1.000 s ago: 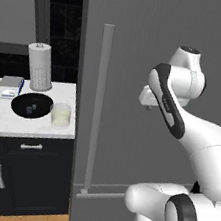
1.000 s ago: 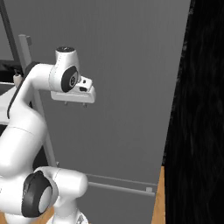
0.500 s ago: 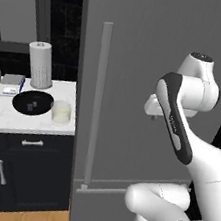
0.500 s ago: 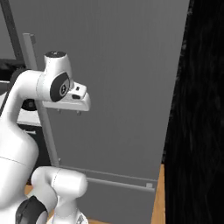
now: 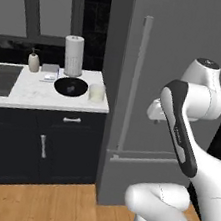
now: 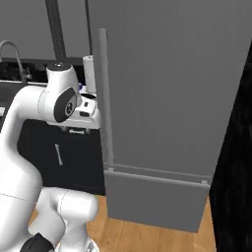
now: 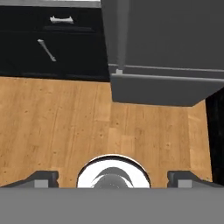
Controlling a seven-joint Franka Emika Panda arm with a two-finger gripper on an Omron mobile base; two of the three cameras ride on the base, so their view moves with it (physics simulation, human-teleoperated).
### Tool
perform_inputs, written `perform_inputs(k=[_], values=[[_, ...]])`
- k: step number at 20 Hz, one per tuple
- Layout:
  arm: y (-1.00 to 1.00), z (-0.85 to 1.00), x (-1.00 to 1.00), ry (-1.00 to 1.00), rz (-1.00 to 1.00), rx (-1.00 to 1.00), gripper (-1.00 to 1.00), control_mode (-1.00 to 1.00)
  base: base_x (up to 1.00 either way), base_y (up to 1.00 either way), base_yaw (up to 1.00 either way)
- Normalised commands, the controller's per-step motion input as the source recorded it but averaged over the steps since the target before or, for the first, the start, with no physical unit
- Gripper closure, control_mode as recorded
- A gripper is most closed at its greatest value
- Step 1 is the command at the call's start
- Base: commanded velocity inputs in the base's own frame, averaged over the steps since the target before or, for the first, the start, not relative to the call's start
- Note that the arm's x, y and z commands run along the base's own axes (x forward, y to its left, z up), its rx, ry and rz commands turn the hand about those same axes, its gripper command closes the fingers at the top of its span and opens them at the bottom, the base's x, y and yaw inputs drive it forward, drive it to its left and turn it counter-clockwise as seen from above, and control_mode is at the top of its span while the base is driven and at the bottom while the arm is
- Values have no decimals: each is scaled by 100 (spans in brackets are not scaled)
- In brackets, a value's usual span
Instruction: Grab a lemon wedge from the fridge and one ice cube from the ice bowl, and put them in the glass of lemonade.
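The fridge (image 5: 182, 53) is a tall dark grey appliance with its door closed, so the lemon wedge is hidden. Its long grey bar handle (image 5: 135, 81) runs down the door's left side. On the white counter (image 5: 29, 94) left of the fridge sit the black ice bowl (image 5: 70, 86) and, right of it, the glass of lemonade (image 5: 96, 92). My gripper (image 7: 113, 178) hangs in front of the fridge door, right of the handle, pointing down at the wooden floor. It is open, its fingertips (image 7: 41, 177) set wide apart with nothing between them.
A white paper-towel roll (image 5: 74, 56) and a soap bottle (image 5: 34, 62) stand at the back of the counter. Dark cabinets with drawer handles (image 5: 72, 120) lie below it. A sink faucet (image 6: 12, 54) rises at the far left. A lower fridge drawer (image 6: 155, 199) sits closed near the floor.
The whole picture has shifted right: the base has moved, bringing the counter and the fridge handle further into view. The arm has swung with it, staying in front of the fridge door.
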Motion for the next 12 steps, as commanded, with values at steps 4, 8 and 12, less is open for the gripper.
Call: perform_inputs(k=[4,8,12], values=[[0,0,0,0,0,0,-100,100,16,100,6],[0,0,0,0,0,0,-100,100,88,100,14],[0,0,0,0,0,0,-100,100,100,60,0]])
